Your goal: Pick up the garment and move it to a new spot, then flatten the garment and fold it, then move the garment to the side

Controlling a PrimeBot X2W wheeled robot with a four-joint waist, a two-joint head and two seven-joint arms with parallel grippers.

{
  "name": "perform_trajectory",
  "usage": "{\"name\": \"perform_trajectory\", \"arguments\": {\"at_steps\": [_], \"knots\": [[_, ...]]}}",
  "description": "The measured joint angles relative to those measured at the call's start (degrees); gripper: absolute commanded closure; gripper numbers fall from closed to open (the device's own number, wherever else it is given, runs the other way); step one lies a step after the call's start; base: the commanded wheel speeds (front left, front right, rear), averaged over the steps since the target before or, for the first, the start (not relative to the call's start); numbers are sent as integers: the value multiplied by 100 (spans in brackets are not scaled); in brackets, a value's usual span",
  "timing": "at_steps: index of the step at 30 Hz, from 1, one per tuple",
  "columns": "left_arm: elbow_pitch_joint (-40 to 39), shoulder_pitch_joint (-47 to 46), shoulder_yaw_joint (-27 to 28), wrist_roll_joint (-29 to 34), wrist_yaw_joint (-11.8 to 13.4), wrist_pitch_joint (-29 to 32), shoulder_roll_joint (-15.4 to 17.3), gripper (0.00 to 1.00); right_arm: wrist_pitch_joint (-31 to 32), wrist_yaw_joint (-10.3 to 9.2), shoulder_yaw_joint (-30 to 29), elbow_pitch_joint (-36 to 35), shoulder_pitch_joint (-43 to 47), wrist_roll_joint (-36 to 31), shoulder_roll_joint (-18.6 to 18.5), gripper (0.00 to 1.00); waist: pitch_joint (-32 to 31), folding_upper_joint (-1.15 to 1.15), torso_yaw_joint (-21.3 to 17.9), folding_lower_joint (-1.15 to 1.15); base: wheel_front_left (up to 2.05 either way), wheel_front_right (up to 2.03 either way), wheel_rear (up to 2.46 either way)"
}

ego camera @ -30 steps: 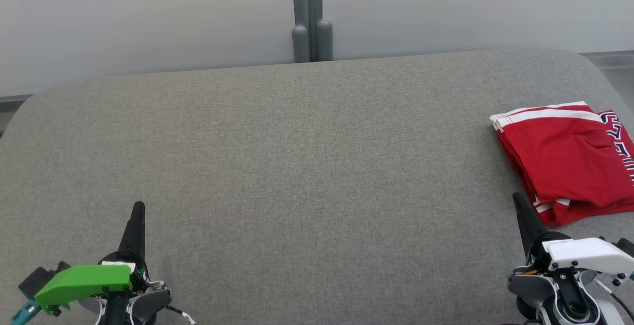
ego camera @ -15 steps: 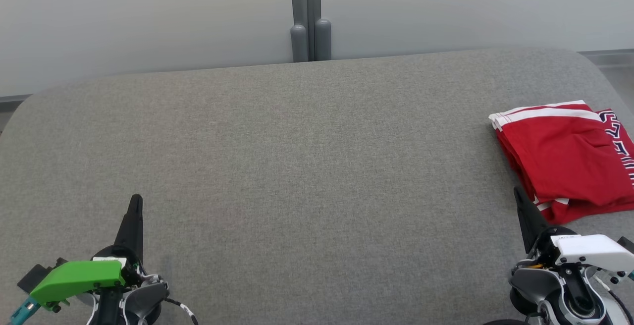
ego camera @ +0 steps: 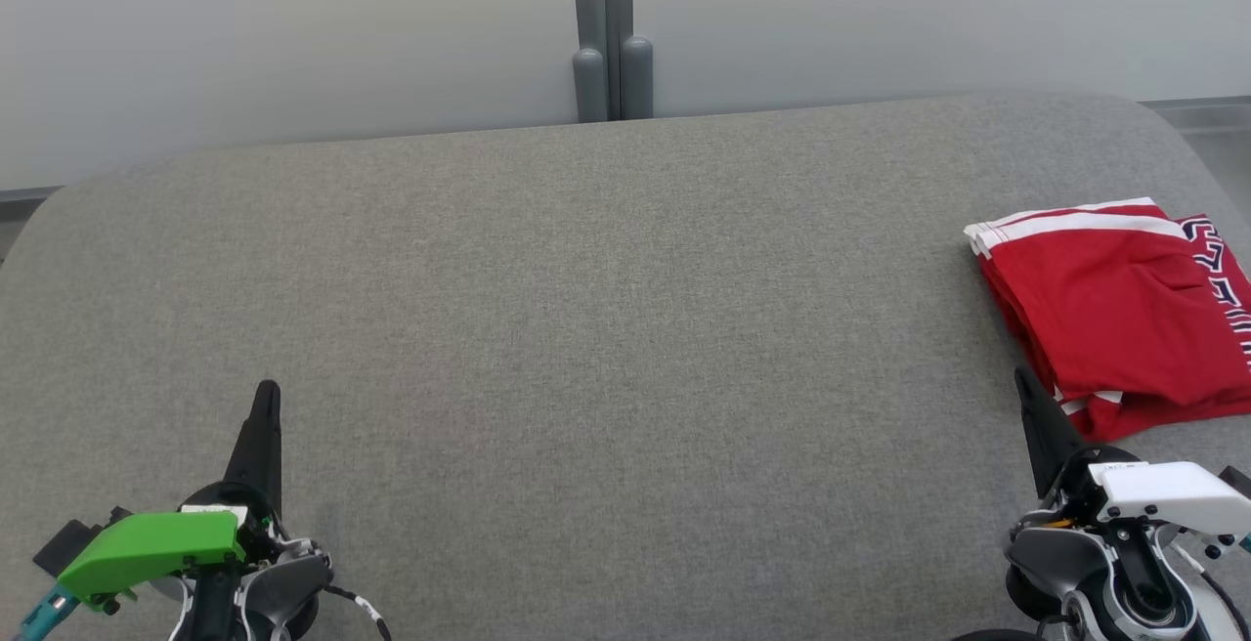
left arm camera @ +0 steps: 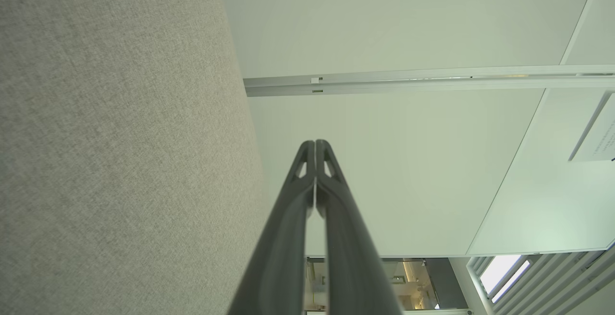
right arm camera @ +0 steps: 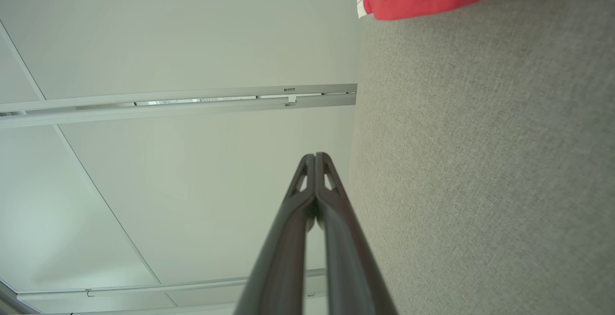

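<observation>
Little moved: left end effector [ego camera: 266, 392] and right end effector [ego camera: 1023, 377] shifted a touch, garment [ego camera: 1114, 309] stayed put | both closed, empty | garment folded at desk [ego camera: 625, 328] right edge, beside right tip | looks done; back your right arm straight off, don't snag the fold

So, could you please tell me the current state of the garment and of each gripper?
garment: folded, lying at the right side of the table, not held.
left gripper: shut, holding nothing.
right gripper: shut, holding nothing, beside the garment's near corner.
</observation>
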Motion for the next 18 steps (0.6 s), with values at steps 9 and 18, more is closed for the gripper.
{"name": "perform_trajectory", "arguments": {"at_steps": [9, 18], "knots": [[0, -1, 0, 0, 0, 0, 0, 100, 0, 0, -2, 0, 0, 0, 0, 100, 0, 0, 0, 0, 0, 0, 0], [0, -1, 0, 0, 0, 0, 0, 100, 0, 0, -3, 0, -1, 0, 0, 100, 0, 0, 0, 0, 0, 0, 0]]}}
